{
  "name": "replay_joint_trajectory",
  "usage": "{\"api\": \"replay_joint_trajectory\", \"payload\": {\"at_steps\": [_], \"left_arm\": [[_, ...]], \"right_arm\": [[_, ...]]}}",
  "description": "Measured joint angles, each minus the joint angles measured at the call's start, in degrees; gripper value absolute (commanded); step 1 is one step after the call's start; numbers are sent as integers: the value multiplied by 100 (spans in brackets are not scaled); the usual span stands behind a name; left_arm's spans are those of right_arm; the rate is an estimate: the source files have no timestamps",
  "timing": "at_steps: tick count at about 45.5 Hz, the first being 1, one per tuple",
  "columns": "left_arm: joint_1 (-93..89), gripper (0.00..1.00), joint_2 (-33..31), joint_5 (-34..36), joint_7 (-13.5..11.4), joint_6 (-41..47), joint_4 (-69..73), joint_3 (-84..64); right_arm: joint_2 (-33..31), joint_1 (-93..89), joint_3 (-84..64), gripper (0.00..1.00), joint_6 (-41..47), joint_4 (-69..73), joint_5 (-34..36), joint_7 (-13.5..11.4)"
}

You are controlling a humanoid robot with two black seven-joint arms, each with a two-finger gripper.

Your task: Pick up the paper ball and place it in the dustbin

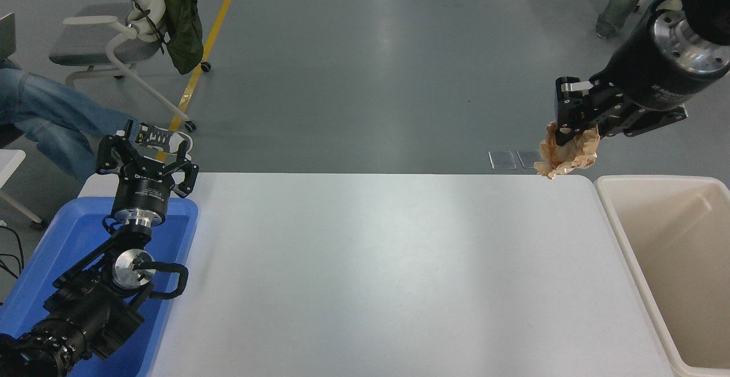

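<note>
Above table's far right corner, right pincer [572, 132] angled down-left, clamping paper ball [570, 153].

Black arms [85, 303] (silver wrist rings)

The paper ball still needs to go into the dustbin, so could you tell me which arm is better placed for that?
The right. Its gripper already holds the paper ball raised beside the dustbin, which sits at the table's right end. The left gripper is parked over the blue tray, far from both.

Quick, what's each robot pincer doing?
Left pincer: open, empty, parked over the blue tray.
Right pincer: closed on the paper ball.
</note>
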Motion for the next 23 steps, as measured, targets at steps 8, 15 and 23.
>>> {"api": "replay_joint_trajectory", "payload": {"at_steps": [8,15,23], "left_arm": [[2,99,0,0,0,0,3,0],[2,99,0,0,0,0,2,0],[1,99,0,-2,0,0,1,0]], "right_arm": [[-356,-211,-513,0,2,-231,-63,-2],[-915,-446,-992,0,-31,-404,-119,-3],[-1625,-1118,-1215,0,-659,-782,-296,4]]}}
